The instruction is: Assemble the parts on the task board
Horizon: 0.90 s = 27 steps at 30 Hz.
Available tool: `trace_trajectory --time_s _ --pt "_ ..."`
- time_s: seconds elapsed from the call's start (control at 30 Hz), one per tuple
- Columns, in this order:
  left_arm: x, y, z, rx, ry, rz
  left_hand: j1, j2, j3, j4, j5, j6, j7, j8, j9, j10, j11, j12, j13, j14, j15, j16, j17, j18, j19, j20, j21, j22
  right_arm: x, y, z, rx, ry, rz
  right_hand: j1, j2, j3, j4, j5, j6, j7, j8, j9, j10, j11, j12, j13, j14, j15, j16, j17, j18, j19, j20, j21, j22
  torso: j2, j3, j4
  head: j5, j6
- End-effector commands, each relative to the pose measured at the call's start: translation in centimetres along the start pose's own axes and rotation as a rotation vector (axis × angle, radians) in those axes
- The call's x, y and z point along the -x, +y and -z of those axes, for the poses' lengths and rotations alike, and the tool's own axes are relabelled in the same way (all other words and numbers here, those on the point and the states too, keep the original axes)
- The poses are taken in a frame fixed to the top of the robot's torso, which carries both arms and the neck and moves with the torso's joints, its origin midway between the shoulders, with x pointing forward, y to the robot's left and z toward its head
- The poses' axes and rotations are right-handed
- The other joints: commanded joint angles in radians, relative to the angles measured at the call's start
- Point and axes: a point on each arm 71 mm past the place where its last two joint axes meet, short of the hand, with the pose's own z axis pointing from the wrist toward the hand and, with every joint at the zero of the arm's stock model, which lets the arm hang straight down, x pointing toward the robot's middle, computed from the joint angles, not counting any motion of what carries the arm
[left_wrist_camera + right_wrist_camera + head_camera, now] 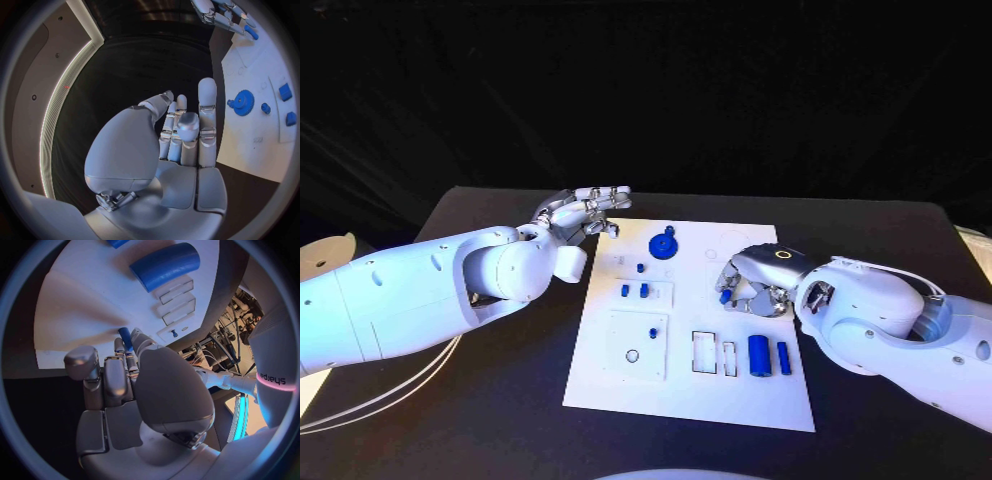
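White board [678,395] mid-frame in head view; right hand [759,283] pinches a small blue peg [726,296] at its right edge | left wrist view: left hand [178,132] open, empty | right wrist view: peg [125,337] held thinly at fingertips; it may slip or tilt.

head camera overhead, wrist cameras close (sharing task board [687,330])

White task board [625,380], blue parts [759,355]

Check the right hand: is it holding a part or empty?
Holding. The right hand has a small blue part between its fingers over the task board; the right wrist view shows the blue piece at the fingertips.
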Motion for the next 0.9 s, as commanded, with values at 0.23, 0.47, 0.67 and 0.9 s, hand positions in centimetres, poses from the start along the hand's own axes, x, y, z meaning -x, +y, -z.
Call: trace_trajectory --time_s 0.23,0.47,0.67,0.9 --pt "-0.3 0.0 0.0 -0.001 0.026 0.004 -0.004 0.005 -0.005 -0.001 -0.006 -0.007 0.002 0.003 -0.001 -0.007 0.001 0.006 0.001 -0.005 0.004 -0.003 -0.001 0.012 -0.005 0.002 -0.007 -0.001 0.2 0.0 -0.1 -0.007 -0.045 0.015 0.024 0.06 0.056 -0.01 -0.002 0.073 -0.015 0.028 0.015 0.076 -0.016 0.007 0.002 0.044 -0.004 0.025 0.021 0.004 0.019 -0.01 0.024 0.027 0.0 0.0002 0.0001 -0.001 0.001" --pt "-0.2 0.0 0.0 -0.001 0.025 0.002 -0.004 0.005 -0.005 -0.001 -0.006 -0.007 0.002 0.003 -0.001 -0.007 0.001 0.006 0.001 -0.005 0.004 -0.003 -0.001 0.012 -0.005 0.002 -0.007 -0.001 0.7 0.3 0.1 0.0 -0.101 0.001 0.043 0.089 0.108 -0.03 -0.003 0.095 -0.016 0.036 0.025 0.124 -0.023 0.005 0.003 0.047 -0.005 0.042 0.038 -0.001 0.027 -0.014 0.04 0.049 -0.001 0.0004 0.0002 0.0 0.001" --pt "-0.1 0.0 -0.1 -0.002 0.023 -0.003 -0.004 0.005 -0.005 -0.001 -0.006 -0.007 0.002 0.003 -0.001 -0.007 0.001 0.006 0.001 -0.005 0.004 -0.003 -0.001 0.012 -0.005 0.002 -0.007 -0.001 1.4 0.9 0.7 0.017 -0.123 -0.046 0.037 0.064 0.124 -0.043 -0.004 0.097 -0.012 0.037 0.031 0.131 -0.021 -0.011 0.001 0.046 -0.004 0.045 0.04 -0.002 0.028 -0.014 0.044 0.053 -0.001 -0.0001 -0.0001 0.001 0.002" --pt "-0.1 0.0 -0.1 -0.002 0.025 -0.003 -0.003 0.006 -0.006 -0.002 -0.006 -0.008 0.002 0.003 -0.001 -0.008 0.001 0.007 0.001 -0.006 0.004 -0.003 -0.002 0.012 -0.005 0.003 -0.007 -0.001 2.5 3.4 1.3 0.107 -0.181 -0.133 0.037 0.049 0.14 -0.058 -0.003 0.094 -0.006 0.034 0.035 0.13 -0.017 -0.027 0.001 0.047 -0.001 0.052 0.046 -0.003 0.03 -0.012 0.049 0.06 0.0 -0.0002 0.0 0.003 0.003"
